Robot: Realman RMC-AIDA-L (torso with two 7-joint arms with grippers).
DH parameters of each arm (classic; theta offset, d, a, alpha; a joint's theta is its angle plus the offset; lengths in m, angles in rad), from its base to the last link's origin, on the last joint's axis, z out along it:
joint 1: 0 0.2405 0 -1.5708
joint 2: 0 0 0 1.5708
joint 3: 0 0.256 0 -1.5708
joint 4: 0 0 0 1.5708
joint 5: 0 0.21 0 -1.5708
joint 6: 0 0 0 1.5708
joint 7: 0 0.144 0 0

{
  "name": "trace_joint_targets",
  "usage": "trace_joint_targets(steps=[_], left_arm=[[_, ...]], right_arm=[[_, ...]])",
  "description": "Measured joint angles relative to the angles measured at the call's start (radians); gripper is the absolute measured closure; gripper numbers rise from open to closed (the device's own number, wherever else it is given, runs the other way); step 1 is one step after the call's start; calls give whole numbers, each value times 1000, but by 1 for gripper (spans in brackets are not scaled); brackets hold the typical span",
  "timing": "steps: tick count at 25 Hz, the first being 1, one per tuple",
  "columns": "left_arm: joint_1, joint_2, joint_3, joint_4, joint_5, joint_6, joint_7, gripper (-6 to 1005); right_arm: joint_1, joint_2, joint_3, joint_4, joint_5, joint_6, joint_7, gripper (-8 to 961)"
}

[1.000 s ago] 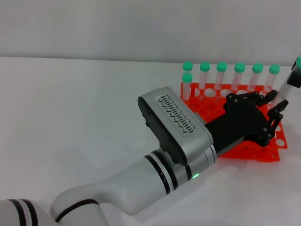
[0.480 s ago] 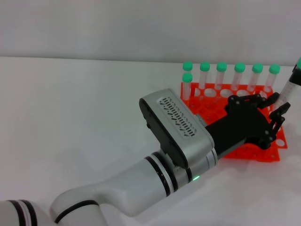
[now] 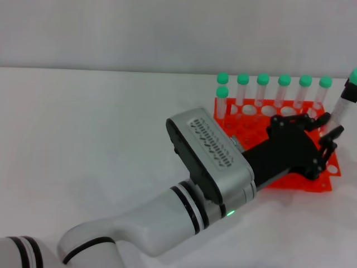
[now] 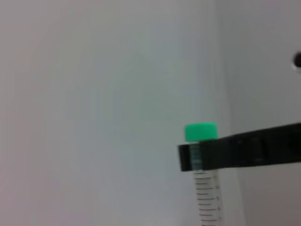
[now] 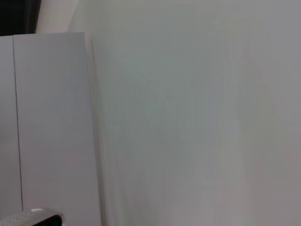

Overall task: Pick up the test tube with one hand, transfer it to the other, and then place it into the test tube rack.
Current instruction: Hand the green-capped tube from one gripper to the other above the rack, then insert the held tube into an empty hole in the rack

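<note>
Where the left arm (image 3: 167, 223) comes in from 7 o'clock across the white table (image 3: 83, 139), the left gripper (image 3: 329, 127) hovers over the test tube rack (image 3: 304, 183), claw fingers apart. At the rack's 2 o'clock, the test tube (image 3: 341, 107) hangs tilted. The right gripper (image 3: 351, 94) is clamped just under its cap. Other capped tubes (image 3: 263, 89) stand along 12 o'clock.

A thick white left arm (image 3: 139, 229) with black bands, a green light, a vented grey housing and a black tool (image 3: 312, 139).
</note>
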State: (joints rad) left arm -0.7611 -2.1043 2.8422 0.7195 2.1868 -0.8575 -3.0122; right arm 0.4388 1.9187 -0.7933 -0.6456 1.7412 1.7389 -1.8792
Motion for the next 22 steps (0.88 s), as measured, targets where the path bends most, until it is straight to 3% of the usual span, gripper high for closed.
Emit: trace_joint_targets(steps=[4,13,17,22], left_arm=[[2,0,1,-8,31,7,1,763],[22,0,-10,-19,26,-12,4,567],[45,-2,-12,-57,24,-62,11,444],[161,1,-61,-95,17,-191,20,258]], right_arm=[[1,2,0,0,5,1,0,744],[-3,7,14,0,14,-9,0,743],[-4,29,68,5,15,-37,-21,742],[12,70,102,18,15,-89,-81,741]])
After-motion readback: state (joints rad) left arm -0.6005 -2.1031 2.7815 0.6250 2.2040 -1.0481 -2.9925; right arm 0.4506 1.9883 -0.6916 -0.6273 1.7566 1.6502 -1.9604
